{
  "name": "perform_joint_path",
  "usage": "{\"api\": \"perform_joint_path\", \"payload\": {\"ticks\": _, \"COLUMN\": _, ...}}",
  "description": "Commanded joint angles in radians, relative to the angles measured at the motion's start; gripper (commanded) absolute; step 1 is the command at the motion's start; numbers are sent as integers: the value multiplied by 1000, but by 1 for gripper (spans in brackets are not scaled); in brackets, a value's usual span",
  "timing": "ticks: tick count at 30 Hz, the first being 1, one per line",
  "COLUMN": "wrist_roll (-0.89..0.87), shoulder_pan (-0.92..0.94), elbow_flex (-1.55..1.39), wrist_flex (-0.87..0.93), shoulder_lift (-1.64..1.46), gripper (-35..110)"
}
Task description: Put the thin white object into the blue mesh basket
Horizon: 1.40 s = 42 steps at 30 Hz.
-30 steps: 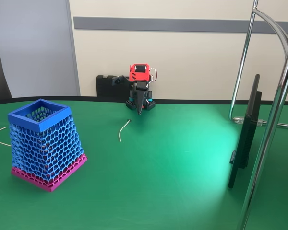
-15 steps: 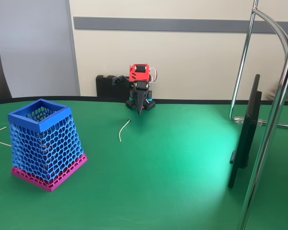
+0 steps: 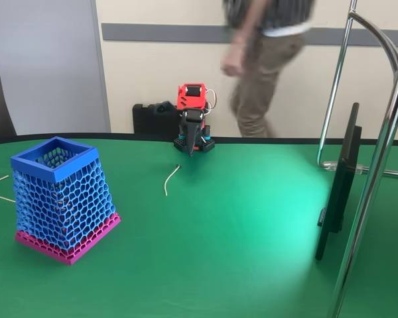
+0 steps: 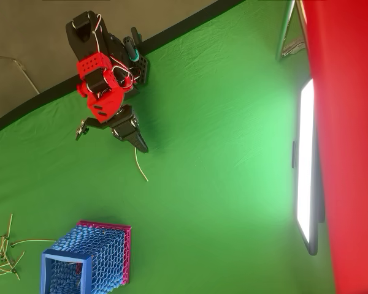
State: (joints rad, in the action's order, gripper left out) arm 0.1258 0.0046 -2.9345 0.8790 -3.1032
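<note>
1. The gripper [image 3: 192, 150] hangs from the red and black arm [image 3: 193, 106] at the far edge of the table, fingers pointing down and drawn together to a narrow point, with nothing between them. In the overhead view the gripper [image 4: 141, 146] sits just above the upper end of the thin white object [image 4: 140, 166]; whether they touch cannot be told.
2. The thin white object [image 3: 171, 179] lies flat on the cloth, slightly curved, well apart from the blue mesh basket [image 3: 61, 197].
3. The basket stands upright at the left of the fixed view, magenta band at its base. The overhead view shows the basket [image 4: 89, 260] at the bottom and, beside it, a loose bundle of pale strands [image 4: 3, 251]; the fixed view catches just two strand ends at its left edge.
4. The table [image 3: 239, 245] is covered in green cloth. A thin black screen [image 3: 338, 182] stands edge-on at the right, beside chrome tubes [image 3: 375, 172].
5. A blurred person [image 3: 265, 59] is behind the table, against a cream wall.
</note>
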Motion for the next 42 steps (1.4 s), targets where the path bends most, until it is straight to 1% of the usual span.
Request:
{"api": "perform_joint_path", "payload": {"ticks": 1, "wrist_roll": 2, "shoulder_pan": 5, "elbow_flex": 83, "wrist_flex": -5, "shoulder_lift": 67, "gripper": 1}}
{"api": "perform_joint_path", "payload": {"ticks": 9, "wrist_roll": 49, "shoulder_pan": 26, "elbow_flex": 285, "wrist_flex": 29, "shoulder_lift": 275, "gripper": 1}}
{"api": "perform_joint_path", "payload": {"ticks": 12, "wrist_roll": 95, "shoulder_pan": 37, "elbow_flex": 380, "wrist_flex": 63, "shoulder_lift": 365, "gripper": 1}}
{"api": "perform_joint_path", "payload": {"ticks": 17, "wrist_roll": 284, "shoulder_pan": 44, "elbow_flex": 515, "wrist_flex": 129, "shoulder_lift": 528, "gripper": 1}}
{"api": "perform_joint_path", "payload": {"ticks": 25, "wrist_roll": 669, "shoulder_pan": 64, "elbow_flex": 680, "wrist_flex": 285, "shoulder_lift": 765, "gripper": 1}}
{"api": "perform_joint_path", "payload": {"ticks": 31, "wrist_roll": 902, "shoulder_pan": 63, "elbow_flex": 695, "wrist_flex": 302, "shoulder_lift": 897, "gripper": 1}}
{"api": "perform_joint_path", "payload": {"ticks": 37, "wrist_roll": 1078, "shoulder_pan": 83, "elbow_flex": 706, "wrist_flex": 333, "shoulder_lift": 1023, "gripper": 1}}
{"api": "perform_joint_path", "payload": {"ticks": 39, "wrist_roll": 1103, "shoulder_pan": 83, "elbow_flex": 718, "wrist_flex": 354, "shoulder_lift": 1072, "gripper": 4}}
{"api": "perform_joint_path", "payload": {"ticks": 42, "wrist_roll": 1114, "shoulder_pan": 75, "elbow_flex": 784, "wrist_flex": 453, "shoulder_lift": 1154, "gripper": 8}}
